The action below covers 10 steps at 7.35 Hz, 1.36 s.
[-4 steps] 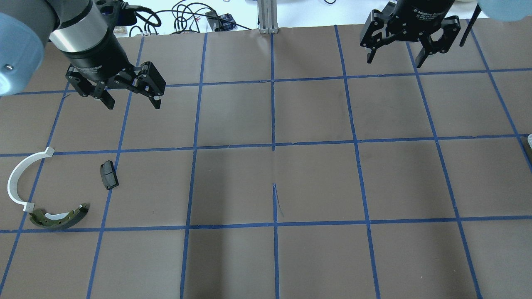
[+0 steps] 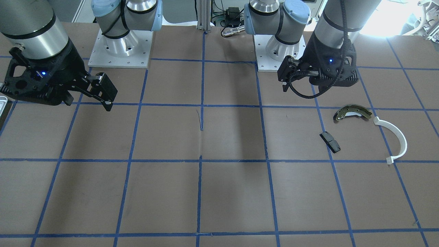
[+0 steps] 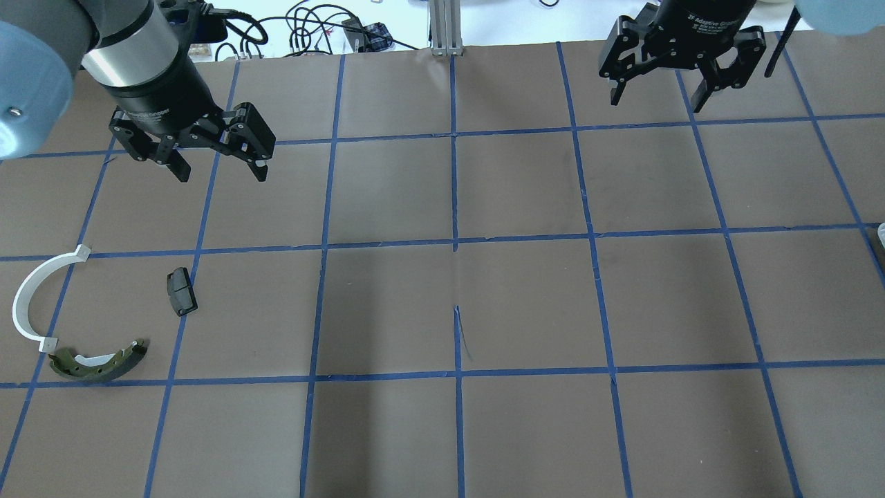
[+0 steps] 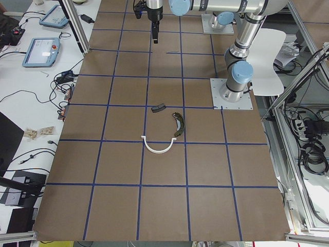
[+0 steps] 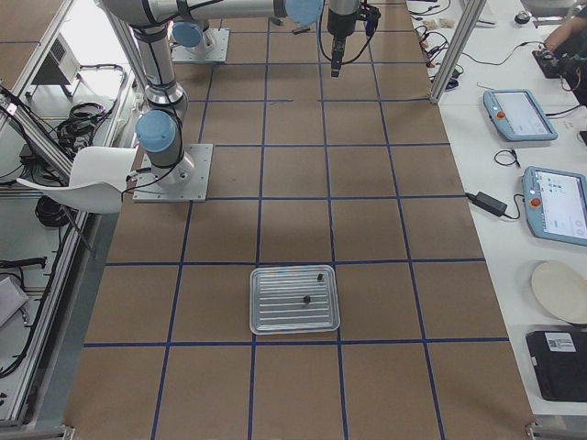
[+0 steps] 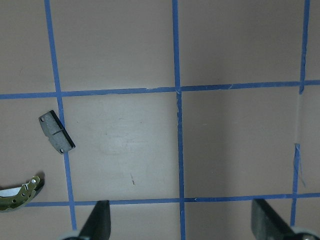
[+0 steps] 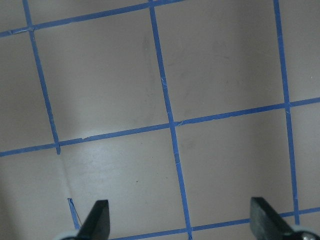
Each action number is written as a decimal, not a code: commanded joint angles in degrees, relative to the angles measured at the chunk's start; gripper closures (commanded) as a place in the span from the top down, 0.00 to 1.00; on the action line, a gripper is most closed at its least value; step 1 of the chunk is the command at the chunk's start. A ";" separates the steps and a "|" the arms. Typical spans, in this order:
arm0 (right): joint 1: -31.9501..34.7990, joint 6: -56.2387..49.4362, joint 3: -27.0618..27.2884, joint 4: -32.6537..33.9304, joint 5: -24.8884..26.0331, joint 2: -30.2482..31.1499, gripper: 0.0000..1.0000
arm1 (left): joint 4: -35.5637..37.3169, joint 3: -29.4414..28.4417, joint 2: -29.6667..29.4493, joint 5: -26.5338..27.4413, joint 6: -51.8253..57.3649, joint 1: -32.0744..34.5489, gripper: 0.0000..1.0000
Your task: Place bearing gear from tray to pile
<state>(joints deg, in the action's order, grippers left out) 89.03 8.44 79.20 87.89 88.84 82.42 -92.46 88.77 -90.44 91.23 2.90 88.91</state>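
Note:
The tray (image 5: 266, 316) lies on the table in the exterior right view, with two tiny black gears (image 5: 318, 275) in it. Only a sliver of the tray (image 3: 879, 238) shows at the right edge of the overhead view. The pile is at the left: olive brake shoe (image 3: 97, 364), white arc (image 3: 28, 297) and black block (image 3: 181, 291). No gear shows in the pile. My left gripper (image 3: 221, 171) is open and empty, above the table beyond the pile. My right gripper (image 3: 655, 100) is open and empty at the far right, away from the tray.
Blue tape lines divide the brown table into squares. The two arm bases (image 2: 120, 44) stand at the robot's edge. Cables (image 3: 304, 28) and an aluminium post (image 3: 446, 28) lie beyond the far edge. Tablets (image 5: 523, 115) rest on the side bench.
My right gripper has not moved. My left gripper and the parts have not moved.

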 commanded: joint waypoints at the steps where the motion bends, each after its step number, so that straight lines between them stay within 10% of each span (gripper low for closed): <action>1: 0.00 0.08 -0.01 0.00 0.02 0.02 1.00 | 0.00 0.00 0.00 0.00 0.00 0.04 1.00; 10: -2.97 -7.08 -0.54 1.49 -0.42 -0.41 1.00 | 0.00 -0.88 -1.23 0.00 -1.06 0.04 1.00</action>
<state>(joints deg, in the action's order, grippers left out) 87.87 5.08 78.97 89.40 88.59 82.08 -92.46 87.86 -91.64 91.23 1.89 88.94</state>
